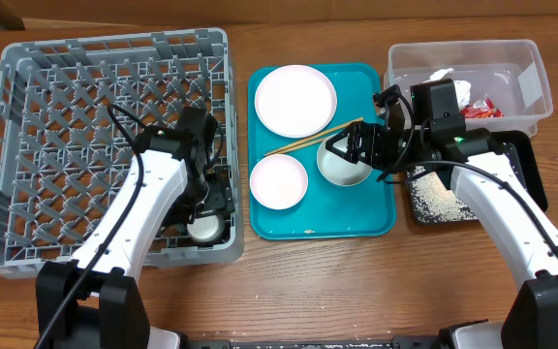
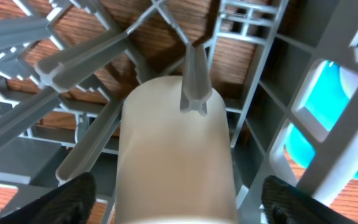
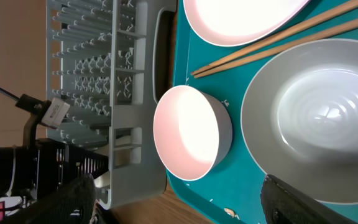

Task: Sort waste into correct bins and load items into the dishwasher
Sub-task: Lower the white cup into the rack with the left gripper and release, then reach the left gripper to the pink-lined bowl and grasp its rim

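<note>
My left gripper (image 1: 207, 215) is open inside the grey dish rack (image 1: 66, 87) at its near right corner. Its fingers (image 2: 179, 208) stand apart on both sides of the small white cup (image 2: 176, 155), which sits in the rack (image 1: 204, 230). My right gripper (image 1: 349, 147) is open over the teal tray (image 1: 356, 218), above a white bowl (image 1: 342, 167). In the right wrist view its fingers (image 3: 179, 202) frame the second bowl (image 3: 188, 134), the nearer bowl (image 3: 322, 118), the chopsticks (image 3: 278, 43) and the large plate (image 3: 241, 15).
The clear tub (image 1: 521, 58) at back right holds the white napkin (image 1: 444, 76) and the red wrapper (image 1: 480, 109). The black tray (image 1: 531, 184) in front of it holds rice (image 1: 439, 199). A small brown scrap (image 3: 229, 213) lies on the teal tray's near edge.
</note>
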### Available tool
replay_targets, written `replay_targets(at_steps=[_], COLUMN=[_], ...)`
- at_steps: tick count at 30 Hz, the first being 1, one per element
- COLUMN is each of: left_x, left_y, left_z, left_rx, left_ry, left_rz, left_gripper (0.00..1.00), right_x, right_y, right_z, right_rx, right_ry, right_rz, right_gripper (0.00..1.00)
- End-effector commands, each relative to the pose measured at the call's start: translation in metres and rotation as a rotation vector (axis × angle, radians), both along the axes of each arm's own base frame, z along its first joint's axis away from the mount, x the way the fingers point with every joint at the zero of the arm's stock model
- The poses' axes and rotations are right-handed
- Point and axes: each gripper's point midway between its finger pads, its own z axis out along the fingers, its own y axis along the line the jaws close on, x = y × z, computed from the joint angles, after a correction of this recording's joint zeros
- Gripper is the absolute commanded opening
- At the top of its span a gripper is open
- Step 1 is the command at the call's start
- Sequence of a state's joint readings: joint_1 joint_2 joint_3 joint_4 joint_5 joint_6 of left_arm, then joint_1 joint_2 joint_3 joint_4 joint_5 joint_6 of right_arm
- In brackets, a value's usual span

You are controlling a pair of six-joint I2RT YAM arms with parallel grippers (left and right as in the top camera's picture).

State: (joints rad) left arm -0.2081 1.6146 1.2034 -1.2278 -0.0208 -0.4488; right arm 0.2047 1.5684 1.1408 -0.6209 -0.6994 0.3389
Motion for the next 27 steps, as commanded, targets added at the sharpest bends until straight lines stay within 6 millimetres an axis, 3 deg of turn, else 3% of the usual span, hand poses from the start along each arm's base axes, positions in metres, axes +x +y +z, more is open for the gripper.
replay_targets(at_steps=[1,7,8,11,14,19,27], left_x=[0.007,0.025,0.032,0.042,0.053,0.071,0.084], left_y=[0.0,-0.01,-0.019,-0.039,-0.061,-0.085,-0.107], left_z=[0.014,0.067,0.085,0.115,0.133,0.143,0.143], left_rx=[0.008,-0.014,-0.028,-0.058,-0.1,-0.163,-0.234], left_ry=[-0.02,-0.119,-0.176,-0.284,-0.386,-0.486,-0.541], left_rz=[-0.016,-0.052,-0.082,-0.156,-0.203,-0.238,-0.277], left_gripper=[0.89,0.85,0.85,0.86,0.87,0.88,0.9], right_x=[0.003,0.003,0.003,0.003,0.002,-0.005,-0.026], right_y=[0.001,0.001,0.0,-0.005,-0.016,-0.038,-0.047], right_z=[0.005,0.007,0.01,0.02,0.025,0.014,-0.002], right_rx=[-0.002,-0.001,0.001,0.004,-0.055,-0.199,-0.256], right_ry=[-0.027,-0.031,-0.039,-0.065,-0.077,-0.032,0.076], right_rz=[0.008,0.006,0.004,-0.009,-0.058,-0.15,-0.156], right_gripper=[0.86,0.82,0.8,0.78,0.77,0.77,0.79])
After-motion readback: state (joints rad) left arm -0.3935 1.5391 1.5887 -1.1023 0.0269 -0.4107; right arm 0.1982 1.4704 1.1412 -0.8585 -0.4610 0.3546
